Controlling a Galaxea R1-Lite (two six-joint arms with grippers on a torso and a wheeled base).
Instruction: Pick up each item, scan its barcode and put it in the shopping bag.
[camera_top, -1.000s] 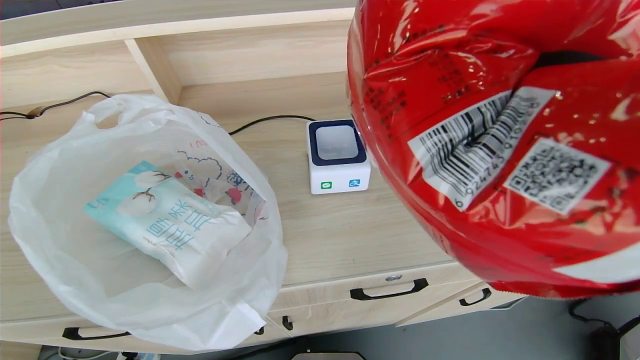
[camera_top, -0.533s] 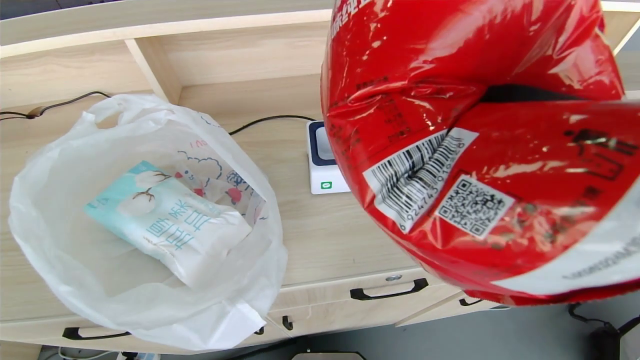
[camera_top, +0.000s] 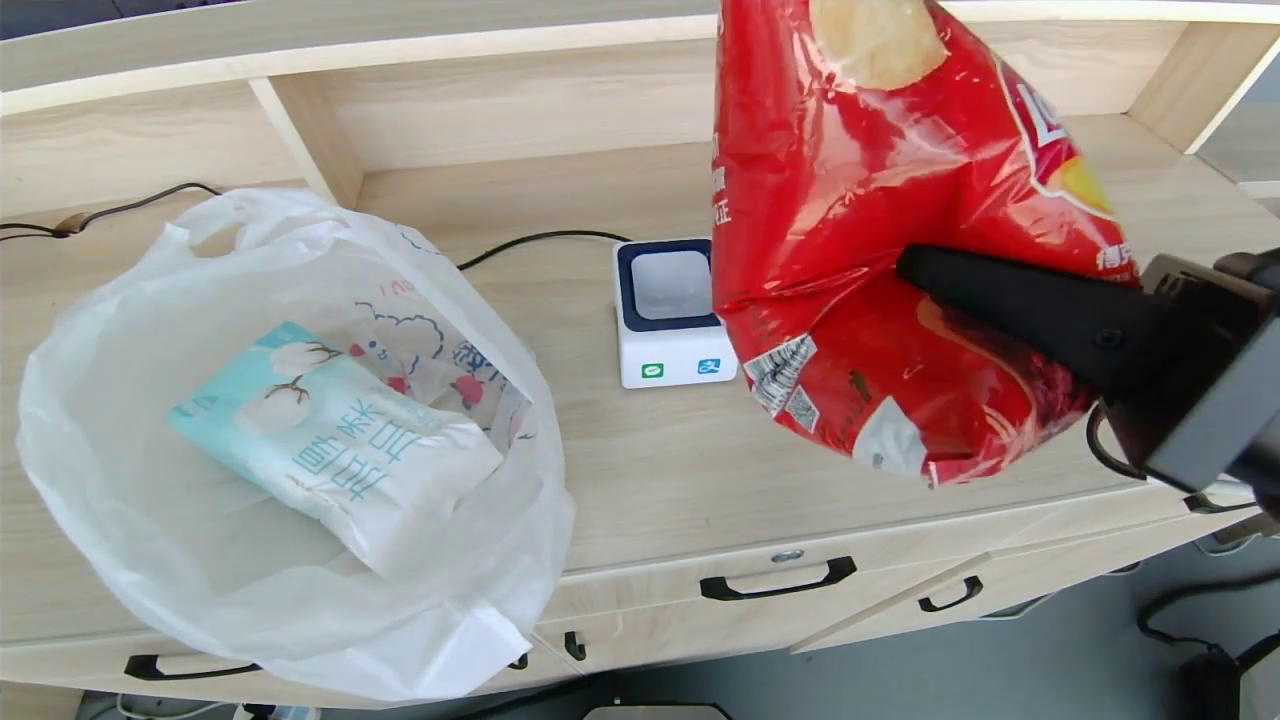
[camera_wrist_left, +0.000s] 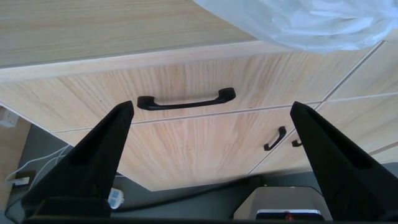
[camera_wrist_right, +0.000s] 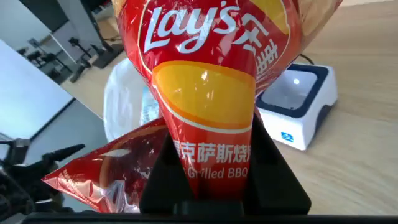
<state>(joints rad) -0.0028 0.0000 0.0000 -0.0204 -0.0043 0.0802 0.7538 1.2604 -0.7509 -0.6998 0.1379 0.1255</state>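
**Chip bag beside the scanner — the risks are a missed scan and a slipping pinch**

The right hand (camera_wrist_right: 210, 152) is clamped on the middle of the red chip bag (camera_top: 880, 250), with one finger on each face. It holds the bag above the right half of the surface (camera_top: 650, 480), just beside the scanner (camera_top: 673, 312). The left hand (camera_wrist_left: 211, 106) hangs with its fingers wide apart and holding nothing, below the front edge, before a drawer handle (camera_wrist_left: 186, 101).

The first risk, in my judgement, is a scan that does not read. The barcode (camera_top: 778, 362) sits low on the bag and faces toward the front edge, while the scanner window faces up. The foil around the code is also creased, so a reading may fail unless the bag is turned and brought over the window.

The second risk is the grip. The foil is smooth and the bag is full of air, so a pinch in the middle can slide when the wrist turns — and a harder squeeze may crush the chips or burst the seam.

The third is the transfer. The bottom of the bag could knock the light scanner on the way across. The shopping bag (camera_top: 120, 500) lies at the left end with its soft rim over the front edge and a tissue pack (camera_top: 335, 440) already inside. A large bag released on that rim may slide off or pull it over the edge.
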